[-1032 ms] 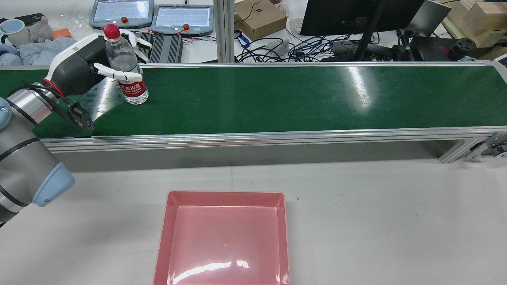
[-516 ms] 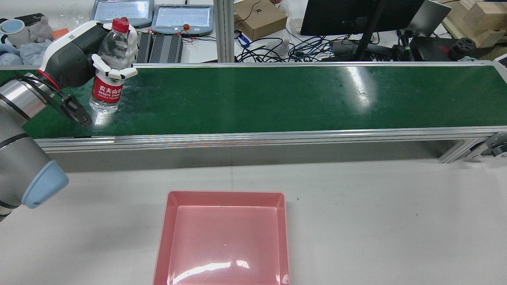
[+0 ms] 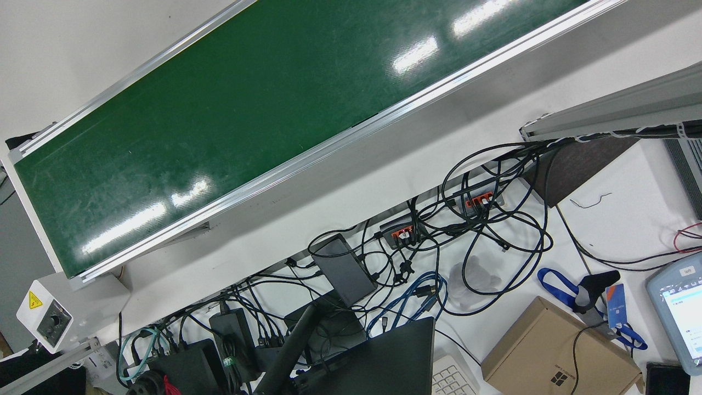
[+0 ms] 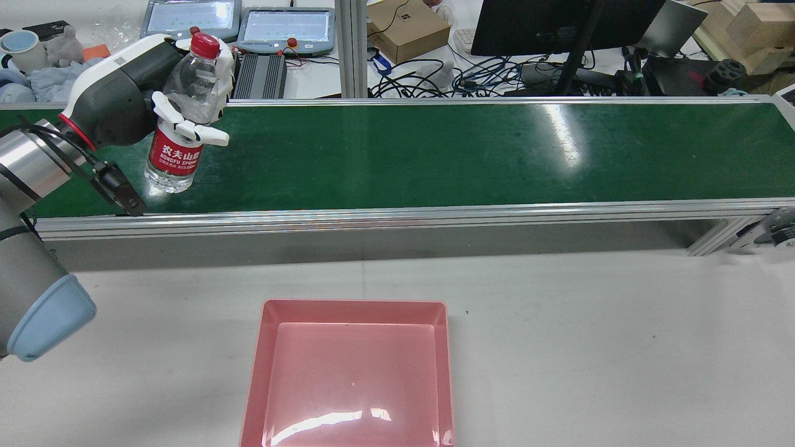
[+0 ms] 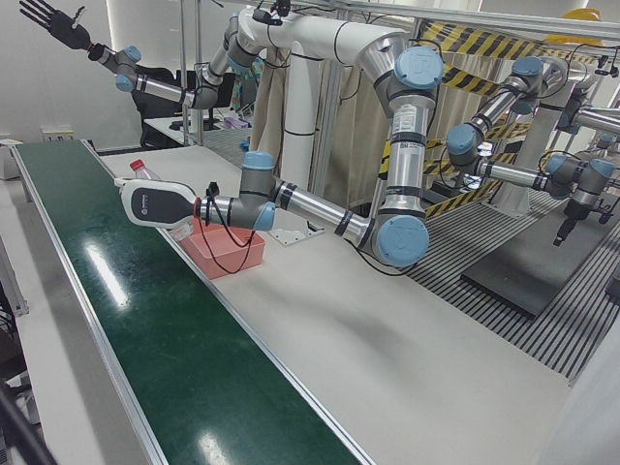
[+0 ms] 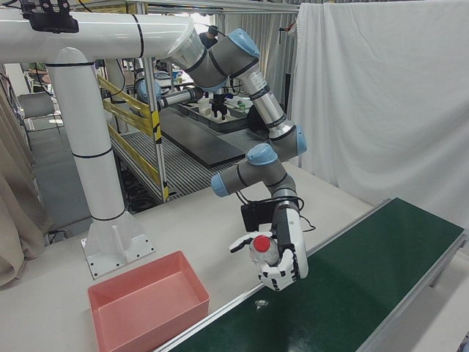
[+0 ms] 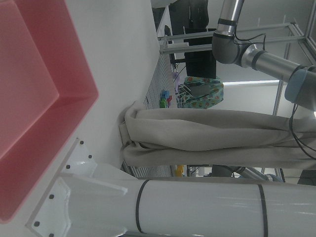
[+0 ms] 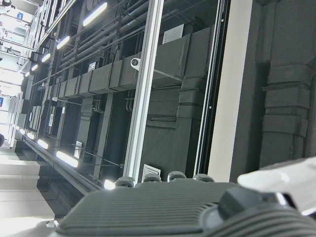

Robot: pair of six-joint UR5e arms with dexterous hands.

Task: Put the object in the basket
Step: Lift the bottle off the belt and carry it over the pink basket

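Note:
A clear water bottle [image 4: 180,118] with a red cap and red label is tilted in my left hand [image 4: 140,84], whose white fingers [image 4: 192,130] wrap its middle. It hangs over the left end of the green conveyor belt [image 4: 435,155], near the belt's near edge. The right-front view shows the hand [image 6: 286,257] and bottle [image 6: 264,248] a little above the belt. The pink basket [image 4: 351,308] sits empty on the white table below the belt. My right hand [image 5: 50,17] is raised high, dark, fingers spread, holding nothing.
The belt's aluminium rail [image 4: 397,214] runs between the bottle and the basket. Behind the belt are teach pendants [image 4: 286,28], a cardboard box [image 4: 407,28], a monitor [image 4: 559,25] and tangled cables [image 3: 471,230]. White table [image 4: 590,347] surrounds the basket.
My left hand kept hold of the bottle, lifted it and tilted it a little. The bottle no longer stands upright on the belt.

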